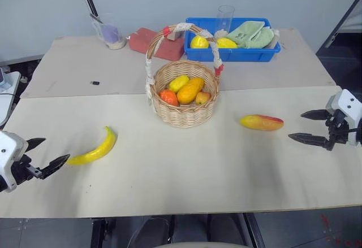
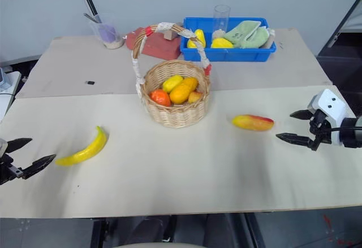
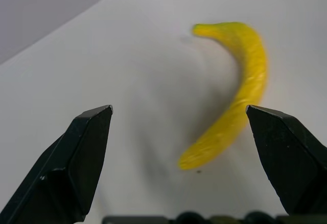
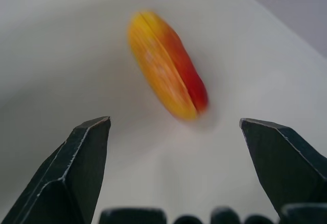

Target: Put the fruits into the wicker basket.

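Note:
A curved yellow banana lies on the beige table left of centre. My left gripper hovers open just left of its near end, nothing between the fingers; the left wrist view has the banana ahead of the spread fingers. A yellow-orange mango with a red blush lies right of centre. My right gripper stands open a short way to its right, and the mango lies ahead of its fingers. The wicker basket with a taped handle stands mid-table, holding several small fruits.
A blue plastic bin with lemons, a green cloth and a clear glass stands at the back right. A red block and a clear cup are at the back left. A small dark object lies on the table's left.

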You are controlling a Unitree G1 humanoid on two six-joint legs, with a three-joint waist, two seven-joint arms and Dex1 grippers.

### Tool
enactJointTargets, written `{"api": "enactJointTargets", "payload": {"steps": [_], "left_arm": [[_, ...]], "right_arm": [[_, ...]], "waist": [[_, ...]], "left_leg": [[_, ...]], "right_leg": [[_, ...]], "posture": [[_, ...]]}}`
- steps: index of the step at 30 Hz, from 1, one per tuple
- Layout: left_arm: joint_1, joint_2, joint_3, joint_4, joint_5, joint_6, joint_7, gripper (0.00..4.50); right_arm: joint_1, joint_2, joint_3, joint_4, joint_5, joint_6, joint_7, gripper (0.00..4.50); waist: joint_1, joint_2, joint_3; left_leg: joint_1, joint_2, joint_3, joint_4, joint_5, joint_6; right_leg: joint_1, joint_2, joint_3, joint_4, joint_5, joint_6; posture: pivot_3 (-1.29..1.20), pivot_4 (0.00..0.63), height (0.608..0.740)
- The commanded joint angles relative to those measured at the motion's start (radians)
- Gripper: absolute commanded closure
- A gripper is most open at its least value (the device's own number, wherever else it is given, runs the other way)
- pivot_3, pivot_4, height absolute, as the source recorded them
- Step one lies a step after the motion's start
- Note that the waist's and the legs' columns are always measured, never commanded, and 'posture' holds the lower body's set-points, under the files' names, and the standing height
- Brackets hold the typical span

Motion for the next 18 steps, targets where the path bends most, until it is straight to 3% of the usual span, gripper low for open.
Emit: {"api": "enactJointTargets", "payload": {"steps": [1, 5, 9, 18], "left_arm": [[-0.001, 0.003, -0.032, -0.025, -0.008, 0.006, -0.027, 0.00], [-0.038, 0.002, -0.095, 0.009, 0.013, -0.012, -0.024, 0.00], [-0.139, -0.017, -0.208, 0.098, 0.062, -0.041, 0.005, 0.00], [-0.285, -0.070, -0.356, 0.287, 0.117, -0.138, -0.009, 0.00]], "right_arm": [[-0.033, -0.003, -0.019, -0.205, 0.123, 0.112, 0.039, 0.04], [-0.050, 0.005, -0.002, -0.380, 0.230, 0.233, 0.040, 0.04], [-0.178, 0.092, 0.040, -0.519, 0.363, 0.354, -0.030, 0.04], [-0.292, 0.165, 0.111, -0.589, 0.435, 0.431, -0.062, 0.04]], "waist": [[-0.002, 0.000, 0.000], [0.003, 0.000, 0.000], [0.009, 0.000, 0.000], [0.017, -0.006, 0.000]], "left_leg": [[0.000, 0.000, 0.000, 0.000, 0.000, 0.000], [-0.001, 0.001, 0.000, 0.000, 0.000, 0.000], [-0.001, 0.000, 0.000, 0.001, 0.000, 0.000], [-0.004, 0.000, 0.000, 0.001, 0.001, -0.001]], "right_leg": [[0.000, 0.000, 0.000, 0.000, 0.000, 0.000], [0.000, 0.000, -0.001, -0.001, 0.000, 0.000], [-0.001, 0.000, -0.001, 0.000, 0.000, 0.000], [-0.003, 0.000, -0.002, 0.000, 0.002, -0.001]], "posture": [[0.00, 0.150, 0.740], [0.00, 0.150, 0.740], [0.00, 0.150, 0.740], [0.00, 0.150, 0.740]]}}
